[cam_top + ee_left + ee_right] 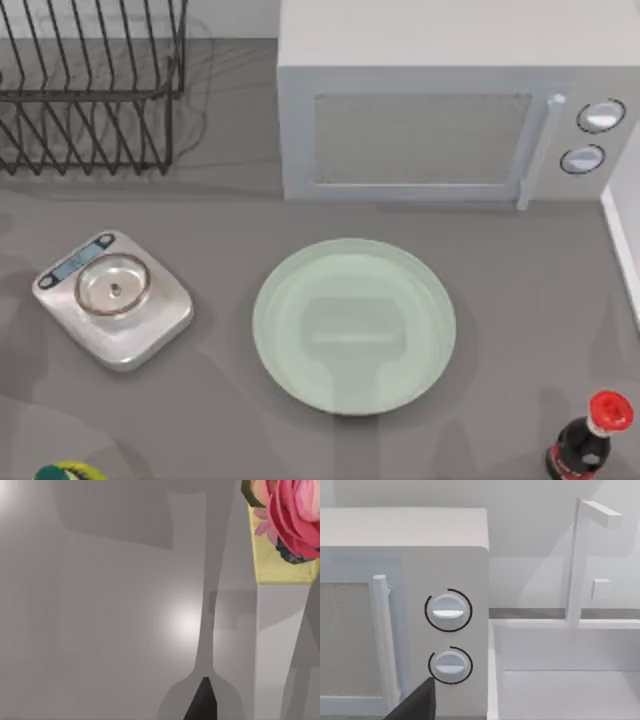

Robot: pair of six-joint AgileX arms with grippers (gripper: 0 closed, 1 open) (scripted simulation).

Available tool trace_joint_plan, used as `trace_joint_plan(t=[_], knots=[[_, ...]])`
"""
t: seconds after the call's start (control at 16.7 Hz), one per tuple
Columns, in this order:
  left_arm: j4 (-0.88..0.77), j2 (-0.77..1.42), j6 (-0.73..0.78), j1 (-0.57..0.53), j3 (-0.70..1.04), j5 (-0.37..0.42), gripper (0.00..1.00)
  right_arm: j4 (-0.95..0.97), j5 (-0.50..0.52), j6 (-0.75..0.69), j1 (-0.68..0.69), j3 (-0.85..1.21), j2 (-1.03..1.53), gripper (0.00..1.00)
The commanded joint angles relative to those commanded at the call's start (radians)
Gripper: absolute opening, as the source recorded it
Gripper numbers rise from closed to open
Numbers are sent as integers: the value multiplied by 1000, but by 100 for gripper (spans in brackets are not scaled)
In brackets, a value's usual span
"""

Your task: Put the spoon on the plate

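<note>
The plate (355,325) is large, round, pale mint green and glossy, and it lies bare at the middle of the table in the top view, in front of the microwave. The spoon is out of view. A dark part of my left gripper (202,704) shows in the left wrist view over bare grey table, casting a long shadow. A dark part of my right gripper (415,703) shows in the right wrist view, facing the microwave's knob panel.
A white microwave (430,130) stands at the back, a black dish rack (90,90) at the back left, and a silver scale (112,298) to the plate's left. A red-capped dark bottle (590,440) stands front right. A sink (560,680) with a faucet is at the right, and a yellow box with a pink flower (287,530) is near my left gripper.
</note>
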Motion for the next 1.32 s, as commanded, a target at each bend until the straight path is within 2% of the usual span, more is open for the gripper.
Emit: trace_joint_plan(t=[0.18,0.48,0.66,0.9,1.32], knots=[[-91,-46,-4,-1,64,0,0,0,0,0,0,0,0,100],[-98,-49,-3,-2,71,-1,0,0,0,0,0,0,0,100],[-102,-15,11,-69,116,-2,0,0,0,0,0,0,0,100],[-128,83,54,-306,232,-1,0,0,0,0,0,0,0,100],[-205,284,137,-936,459,9,0,0,0,0,0,0,0,100]])
